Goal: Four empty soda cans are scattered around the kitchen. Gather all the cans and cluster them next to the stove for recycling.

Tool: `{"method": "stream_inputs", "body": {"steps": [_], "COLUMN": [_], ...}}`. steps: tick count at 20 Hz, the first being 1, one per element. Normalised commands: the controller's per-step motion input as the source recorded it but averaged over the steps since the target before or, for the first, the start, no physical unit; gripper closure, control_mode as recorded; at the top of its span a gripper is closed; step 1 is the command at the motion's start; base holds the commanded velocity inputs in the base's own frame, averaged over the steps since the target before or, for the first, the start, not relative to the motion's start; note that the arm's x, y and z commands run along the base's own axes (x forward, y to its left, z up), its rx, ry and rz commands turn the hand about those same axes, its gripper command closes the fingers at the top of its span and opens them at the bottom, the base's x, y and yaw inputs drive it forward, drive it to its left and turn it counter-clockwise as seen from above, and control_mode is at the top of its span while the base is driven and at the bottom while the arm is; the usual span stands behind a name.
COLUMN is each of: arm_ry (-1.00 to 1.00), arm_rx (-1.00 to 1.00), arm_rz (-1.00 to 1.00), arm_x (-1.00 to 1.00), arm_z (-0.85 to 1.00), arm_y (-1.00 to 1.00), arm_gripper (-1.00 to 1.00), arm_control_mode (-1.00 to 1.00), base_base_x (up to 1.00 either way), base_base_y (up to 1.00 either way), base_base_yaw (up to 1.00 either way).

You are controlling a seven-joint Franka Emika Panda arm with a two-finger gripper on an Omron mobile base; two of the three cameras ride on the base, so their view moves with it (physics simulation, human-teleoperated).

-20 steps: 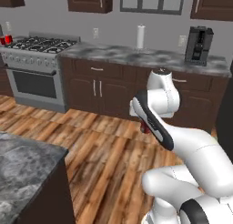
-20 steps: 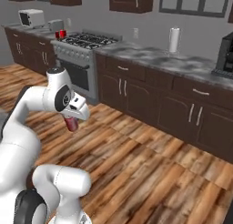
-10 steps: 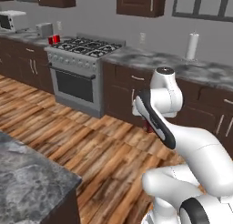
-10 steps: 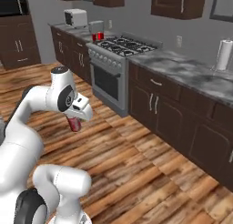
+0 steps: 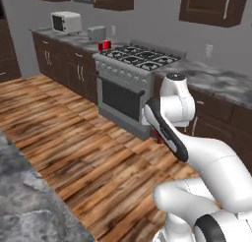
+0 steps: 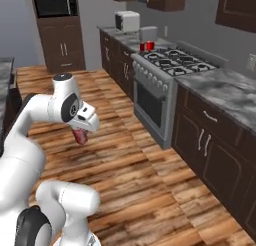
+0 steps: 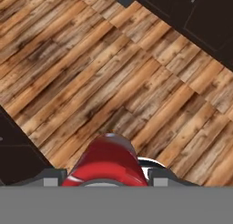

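Change since earlier frame: both base views have swung left as the base drove; the stove (image 5: pixel 129 78) now sits mid-picture with a toaster (image 5: pixel 96 34) and a white microwave (image 5: pixel 66 22) in sight beyond it, and the arm's folded pose matches the earlier one.
Held soda can (image 7: pixel 105 164): plain red cylinder, seen from the hand view between the two dark finger tips, over the wood plank floor (image 7: pixel 91 73). In the right base view it shows as a red stub (image 6: pixel 79 136) under the white hand.
Jaws: closed on the held soda can, one tip on each side of it.
Gripper (image 6: pixel 80 137): carried low, in front of the arm, well apart from the stove.
Soda cans by stove (image 5: pixel 104 45): red with silvery tops, upright on the worktop (image 5: pixel 81 37) just beside the stove's left edge, between stove and toaster; at least two, exact count cannot be told.
Same cans, right base view (image 6: pixel 146 46): close together, just beside the burner grates.
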Motion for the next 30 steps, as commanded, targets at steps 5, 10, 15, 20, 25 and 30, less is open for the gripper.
{"method": "stream_inputs", "body": {"steps": [5,10,15,20,25,30], "arm_ry": [0.0,0.0,0.0,0.0,0.0,0.0], "arm_rx": [0.0,0.0,0.0,0.0,0.0,0.0], "arm_rz": [0.0,0.0,0.0,0.0,0.0,0.0], "arm_x": [0.0,0.0,0.0,0.0,0.0,0.0], "arm_z": [0.0,0.0,0.0,0.0,0.0,0.0], "arm_y": [0.0,0.0,0.0,0.0,0.0,0.0], "arm_gripper": [1.0,1.0,1.0,1.0,1.0,1.0], "arm_control_mode": [1.0,1.0,1.0,1.0,1.0,1.0], "base_base_x": [1.0,1.0,1.0,1.0,1.0,1.0], "base_base_y": [-1.0,-0.5,-0.04,-0.06,-0.07,0.0], "base_base_yaw": [0.34,0.36,0.13,-0.01,-0.06,-0.23]}}
